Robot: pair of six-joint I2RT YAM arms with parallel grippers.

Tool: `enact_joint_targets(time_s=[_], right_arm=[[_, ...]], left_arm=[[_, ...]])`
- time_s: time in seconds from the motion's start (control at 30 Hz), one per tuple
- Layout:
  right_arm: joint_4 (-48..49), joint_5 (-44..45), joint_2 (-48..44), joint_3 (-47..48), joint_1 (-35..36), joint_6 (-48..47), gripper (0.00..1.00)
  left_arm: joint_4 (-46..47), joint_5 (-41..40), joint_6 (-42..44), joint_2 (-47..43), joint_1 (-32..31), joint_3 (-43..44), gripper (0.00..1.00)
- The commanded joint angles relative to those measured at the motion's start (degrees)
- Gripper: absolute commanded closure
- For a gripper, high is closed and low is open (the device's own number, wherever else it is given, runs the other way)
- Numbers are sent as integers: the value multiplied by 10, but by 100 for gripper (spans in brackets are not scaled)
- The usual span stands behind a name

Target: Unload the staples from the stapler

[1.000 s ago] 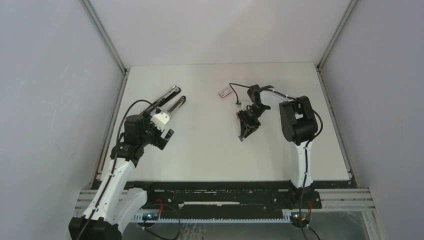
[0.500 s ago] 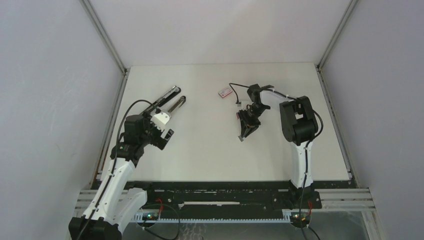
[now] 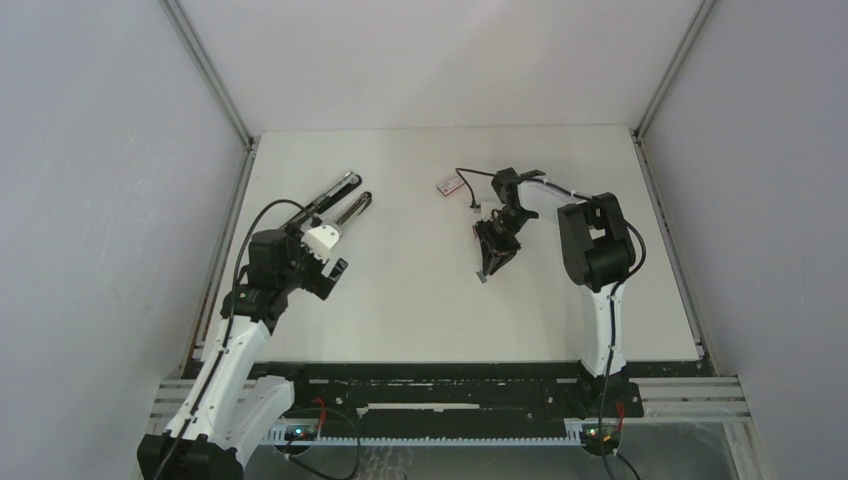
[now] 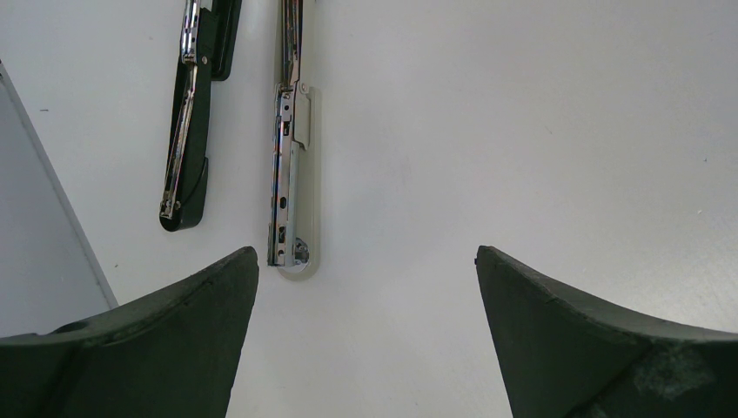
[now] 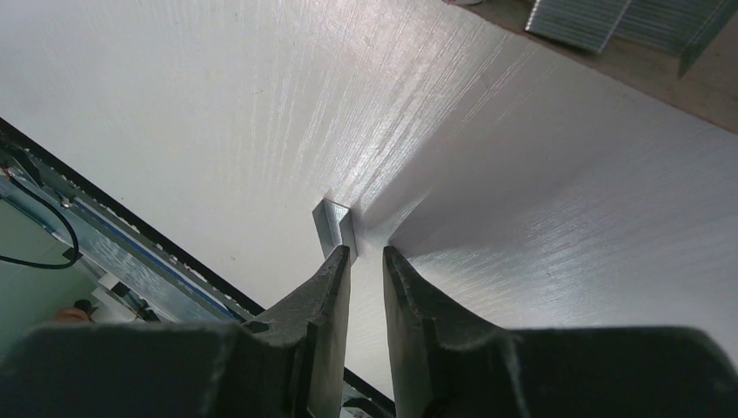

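Bright even light, streaky glare on table [image 5: 409, 131], soft shadows

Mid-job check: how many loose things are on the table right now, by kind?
Long slim metal staplers, lying opened out: 2
Tiny silver-grey metal strip of staples: 1
Small flat red-and-white box: 1
Total: 4

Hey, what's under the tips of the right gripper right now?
A tiny silver-grey metal staple strip lies on the white table by one fingertip of the right gripper; its near end is hidden.
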Motion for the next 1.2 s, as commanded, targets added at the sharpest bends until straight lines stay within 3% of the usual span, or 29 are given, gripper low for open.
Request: enact_joint_targets(time_s=[0.0, 0.67, 1.17], right_arm=[[80, 119, 28, -15, 6, -32, 78], [82, 139, 29, -15, 21, -32, 76], [83, 150, 30, -15, 24, -34, 83]], left_arm=[[12, -2, 9, -7, 4, -8, 0], [12, -2, 9, -4, 3, -8, 0], [12, -2, 9, -7, 4, -9, 0]])
